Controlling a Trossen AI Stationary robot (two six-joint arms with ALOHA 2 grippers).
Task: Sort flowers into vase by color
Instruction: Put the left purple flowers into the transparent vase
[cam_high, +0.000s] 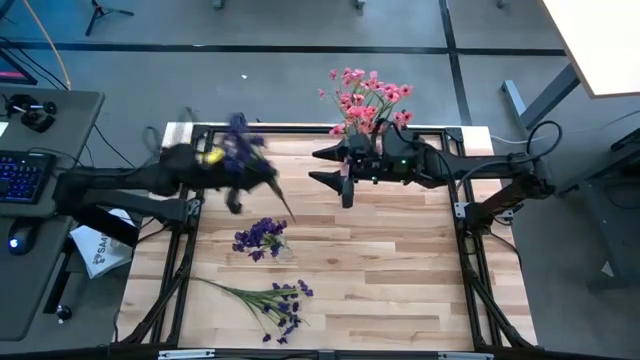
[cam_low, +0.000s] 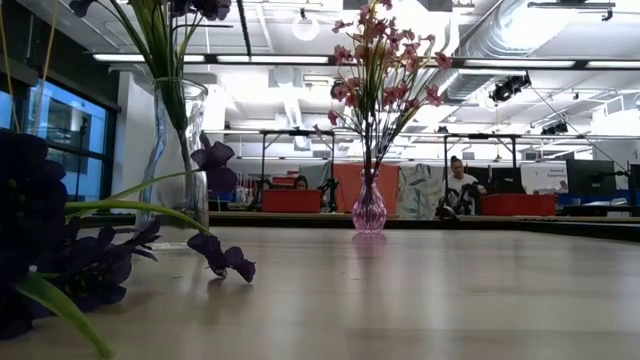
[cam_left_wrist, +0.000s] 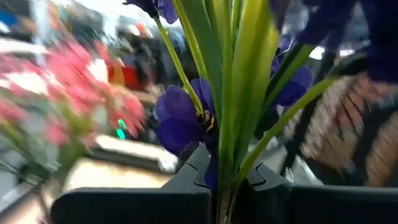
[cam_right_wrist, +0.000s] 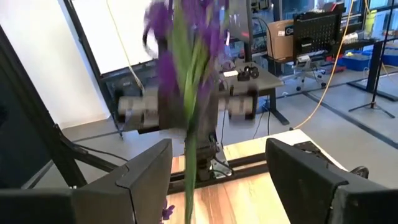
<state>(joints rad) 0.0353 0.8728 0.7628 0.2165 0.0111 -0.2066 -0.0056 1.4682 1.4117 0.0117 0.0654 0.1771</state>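
My left gripper is at the table's far left, shut on a purple flower sprig, which also shows in the left wrist view and the right wrist view. A clear glass vase at the far left holds green stems. A small pink vase with pink flowers stands at the far middle. My right gripper is open and empty just in front of the pink vase. One more purple sprig lies flat on the table. My left gripper pinches the sprig's green stems between its two fingers, just below the blossoms. The fingers come level from the table's left and lie across the stems. The blossoms stand above the fingers. The thin lower stem trails below toward the near right, off the table.
The middle and right of the wooden table top are bare. Black frame rails run along the sides. A desk with a keyboard stands left of the table. A person sits far back in the room.
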